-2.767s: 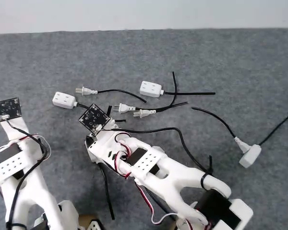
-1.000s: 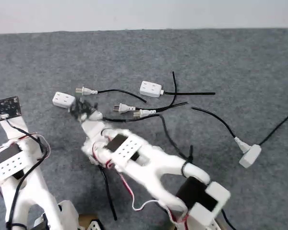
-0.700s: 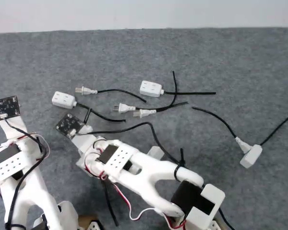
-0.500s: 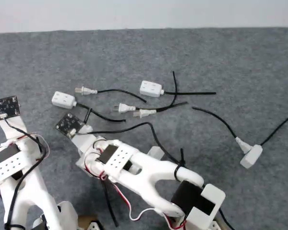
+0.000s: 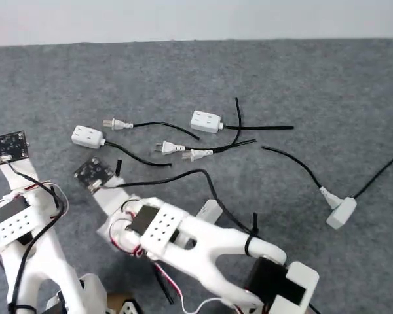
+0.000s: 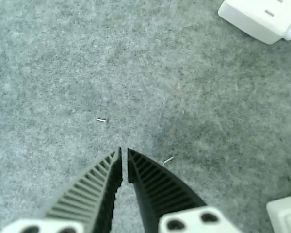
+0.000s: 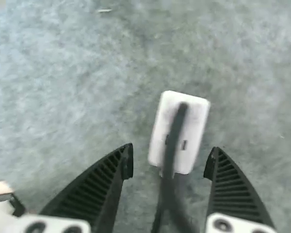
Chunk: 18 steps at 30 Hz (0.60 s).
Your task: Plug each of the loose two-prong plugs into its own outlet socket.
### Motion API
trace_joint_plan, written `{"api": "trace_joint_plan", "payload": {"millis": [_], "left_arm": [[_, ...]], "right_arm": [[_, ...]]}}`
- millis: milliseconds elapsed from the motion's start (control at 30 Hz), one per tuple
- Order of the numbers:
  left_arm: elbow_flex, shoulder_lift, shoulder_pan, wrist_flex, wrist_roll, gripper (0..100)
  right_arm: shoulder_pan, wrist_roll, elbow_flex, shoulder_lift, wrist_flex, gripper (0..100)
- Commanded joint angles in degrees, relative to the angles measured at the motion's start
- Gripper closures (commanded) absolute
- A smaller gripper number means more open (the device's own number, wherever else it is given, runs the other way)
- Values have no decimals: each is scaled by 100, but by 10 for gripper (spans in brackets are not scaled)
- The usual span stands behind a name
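Your R gripper [image 7: 171,148] is spread wide w/ nothing in it. A white outlet [image 7: 179,128] lies on the grey mat [image 7: 48,73] just ahead, framed betw. the two fingers [image 7: 117,167]. A black cord [image 7: 170,160] crosses its top face. Can't tell if the fingers touch it.

Your L gripper [image 6: 123,154] has its fingers nearly together, just a thin gap at the tips, nothing betw. them, over bare mat. The white outlet [image 6: 259,19] lies near it, slots up.

High view: the white outlet [image 5: 87,136] sits just past the R arm's wrist board [image 5: 93,171], apart from it, and its cord trails toward the middle.

Three loose plugs lie on the mat:
- The first plug [image 5: 116,123] is near that outlet but apart from it.
- The second plug [image 5: 167,148] and third plug [image 5: 196,155] lie side by side near the middle.

The 2nd outlet [image 5: 206,121] lies beyond them, slots facing up, cord running off to the R. The 3rd outlet [image 5: 341,211] is well apart at the R side. A white plug [image 5: 326,194] sits at its end, touching it. Can't tell if it's seated.
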Motion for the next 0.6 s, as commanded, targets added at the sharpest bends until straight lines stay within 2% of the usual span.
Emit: {"api": "trace_joint_plan", "payload": {"millis": [0, 167, 367, 433, 500, 533, 567], "left_arm": [[-145, 9, 0, -132, 0, 987], [-154, 9, 0, -132, 0, 987], [-145, 9, 0, -132, 0, 987], [-136, 9, 0, -132, 0, 987], [-136, 9, -9, -132, 0, 987], [-136, 9, -62, -132, 0, 987], [-145, 9, -79, -132, 0, 987]], "right_arm": [[-66, -53, -334, 31, -75, 768], [259, 0, -413, 629, -541, 768], [374, 440, -835, 1024, -251, 776], [382, 501, -932, 1059, -66, 843], [514, 554, -1020, 1059, 110, 967], [611, 598, -1064, 1051, 207, 998], [716, 624, -1108, 1051, 312, 974]]}}
